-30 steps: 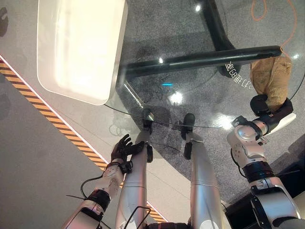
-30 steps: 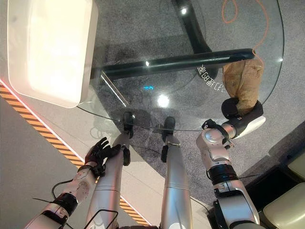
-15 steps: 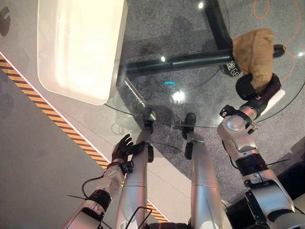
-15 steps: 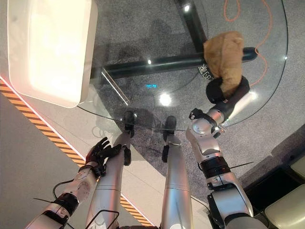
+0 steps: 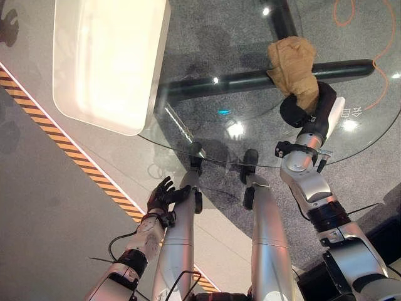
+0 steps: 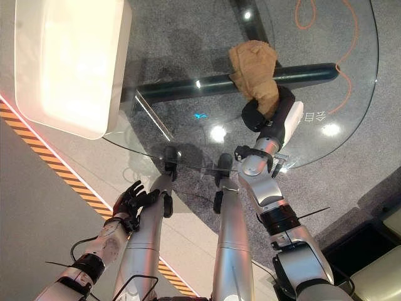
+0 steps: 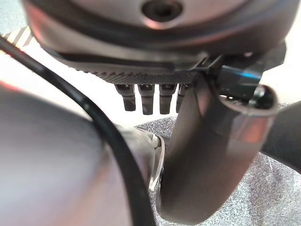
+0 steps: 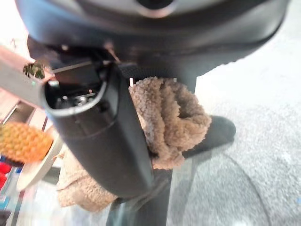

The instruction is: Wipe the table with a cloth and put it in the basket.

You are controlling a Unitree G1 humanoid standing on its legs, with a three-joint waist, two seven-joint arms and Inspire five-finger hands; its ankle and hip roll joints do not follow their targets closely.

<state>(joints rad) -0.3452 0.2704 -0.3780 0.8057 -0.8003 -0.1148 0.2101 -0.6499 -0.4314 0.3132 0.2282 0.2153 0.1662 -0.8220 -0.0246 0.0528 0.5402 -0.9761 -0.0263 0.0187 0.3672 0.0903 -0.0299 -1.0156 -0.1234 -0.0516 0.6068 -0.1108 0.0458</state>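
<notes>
A tan fleecy cloth (image 5: 291, 63) lies bunched on the round glass table (image 5: 207, 135), over its middle right. My right hand (image 5: 306, 108) is shut on the cloth's near end, and the right wrist view shows the thumb (image 8: 101, 129) pinching the fleece (image 8: 169, 120). The rest of the cloth (image 6: 254, 66) trails ahead of the hand on the glass. My left hand (image 5: 164, 193) hangs low beside the table's near edge, fingers relaxed and holding nothing. A white rounded basket (image 5: 106, 59) stands at the table's far left.
Under the glass runs a dark table leg bar (image 5: 250, 80) on grey carpet. An orange cord (image 5: 369, 56) loops on the floor at the far right. A striped black and orange line (image 5: 69, 157) crosses the floor at the left.
My right hand has swept the cloth leftward across the glass, from the table's right edge to above the dark bar near the middle. The left hand has stayed put.
</notes>
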